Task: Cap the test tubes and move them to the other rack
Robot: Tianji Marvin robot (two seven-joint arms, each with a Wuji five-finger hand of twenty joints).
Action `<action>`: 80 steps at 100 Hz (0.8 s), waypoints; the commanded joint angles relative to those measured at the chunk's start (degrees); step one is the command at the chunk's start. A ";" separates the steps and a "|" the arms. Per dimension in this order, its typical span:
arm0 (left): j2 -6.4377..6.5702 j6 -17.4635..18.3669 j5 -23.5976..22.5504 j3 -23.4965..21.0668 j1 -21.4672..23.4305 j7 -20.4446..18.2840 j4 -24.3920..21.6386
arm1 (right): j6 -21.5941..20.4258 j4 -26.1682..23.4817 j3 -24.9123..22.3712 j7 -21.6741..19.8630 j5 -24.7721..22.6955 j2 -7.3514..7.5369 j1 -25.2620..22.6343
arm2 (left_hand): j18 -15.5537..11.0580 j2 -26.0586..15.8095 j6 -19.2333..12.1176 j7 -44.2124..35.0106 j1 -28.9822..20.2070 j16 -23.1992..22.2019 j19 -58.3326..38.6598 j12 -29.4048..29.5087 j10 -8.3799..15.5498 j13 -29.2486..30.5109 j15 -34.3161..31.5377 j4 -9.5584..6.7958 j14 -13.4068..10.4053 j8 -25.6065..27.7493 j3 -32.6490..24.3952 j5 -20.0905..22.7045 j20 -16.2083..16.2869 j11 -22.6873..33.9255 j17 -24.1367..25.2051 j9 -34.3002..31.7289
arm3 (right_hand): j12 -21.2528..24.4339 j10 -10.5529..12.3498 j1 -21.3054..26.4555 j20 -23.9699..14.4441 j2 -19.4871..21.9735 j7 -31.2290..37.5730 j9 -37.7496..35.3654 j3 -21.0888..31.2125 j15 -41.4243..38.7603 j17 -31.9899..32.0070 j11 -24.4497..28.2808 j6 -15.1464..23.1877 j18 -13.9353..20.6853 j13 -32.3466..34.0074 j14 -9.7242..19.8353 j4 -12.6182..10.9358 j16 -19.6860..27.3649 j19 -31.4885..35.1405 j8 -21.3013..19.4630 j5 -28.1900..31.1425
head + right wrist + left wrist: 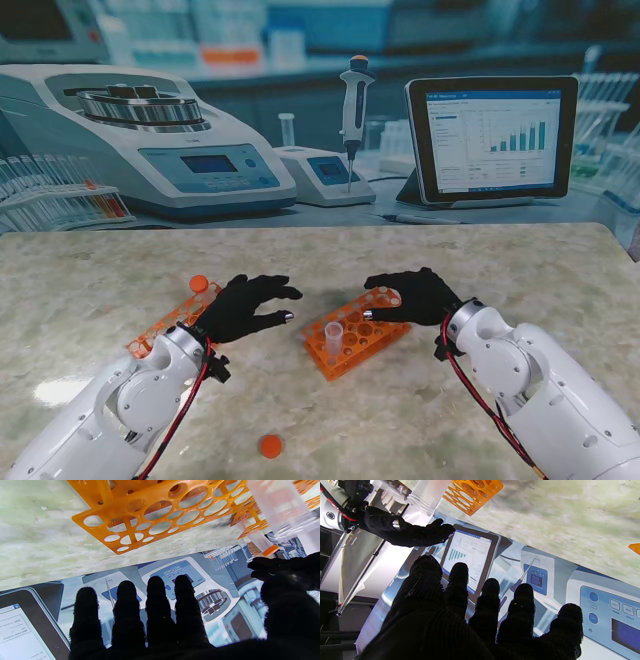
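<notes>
- Standing over the counter (pixel 90 270), both black-gloved hands hover low with palms down and fingers spread, neither one holding anything.
- The right hand (pixel 418 296) sits at the far right end of the middle rack (pixel 357 335), its fingertips just over the rack's far corner; whether they touch it, I cannot tell.
- An uncapped clear test tube (pixel 333 334) stands upright in a hole of that rack on its left side, a little to the left of the right hand and apart from it. The rest of the holes I can see in that rack are empty.
- The left hand (pixel 245 306) hangs between the two racks, fingers pointing toward the middle rack but stopping short of it.
- The second orange rack (pixel 160 328) lies just beside the left wrist, toward the counter's left edge, partly hidden by the arm.
- A capped tube (pixel 260 541) with an orange top stands at the far end of that left rack, just beyond the left hand's knuckles.
- A loose orange cap (pixel 270 446) lies on the counter near its front edge, well apart from both hands, between the two arms.
- In the left wrist view the open tube's threaded mouth shows clearly, with nothing on it.
</notes>
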State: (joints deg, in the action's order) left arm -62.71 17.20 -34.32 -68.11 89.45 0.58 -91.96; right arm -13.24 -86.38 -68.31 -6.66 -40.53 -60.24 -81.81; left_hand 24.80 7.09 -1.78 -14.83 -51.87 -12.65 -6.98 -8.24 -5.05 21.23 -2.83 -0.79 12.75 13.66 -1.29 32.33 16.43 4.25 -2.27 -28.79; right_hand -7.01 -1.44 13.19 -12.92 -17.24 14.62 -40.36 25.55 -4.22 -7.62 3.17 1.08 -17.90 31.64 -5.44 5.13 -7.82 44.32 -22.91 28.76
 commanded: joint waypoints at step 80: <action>0.19 0.66 -0.84 -0.03 0.51 -0.83 -0.51 | -2.14 16.08 10.62 12.70 -2.65 -2.49 8.73 | -0.22 -2.58 0.19 1.26 0.48 -0.43 -1.08 -0.63 -0.30 0.47 -0.34 0.28 -0.14 -0.27 1.47 0.45 0.71 -0.66 0.74 -1.02 | 3.46 -1.74 -2.76 5.98 -5.76 -0.45 4.92 4.18 2.33 3.69 -2.82 -2.19 1.50 -5.86 1.27 2.30 3.11 -3.21 1.45 -2.43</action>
State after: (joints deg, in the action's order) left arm -62.64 17.81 -35.08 -68.08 89.72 0.08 -92.11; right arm -14.88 -70.50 -58.05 5.87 -43.02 -62.34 -72.82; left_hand 24.80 7.07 -1.78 -14.83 -51.87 -12.66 -6.98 -8.26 -5.05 21.23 -2.83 -0.79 12.75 13.65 -1.29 32.33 16.43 4.25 -2.27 -28.79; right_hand -4.23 -2.38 12.53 -8.41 -21.35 14.63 -36.71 29.24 -3.11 -5.21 1.53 -0.23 -17.45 27.56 -5.40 5.76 -5.54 42.24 -22.22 28.17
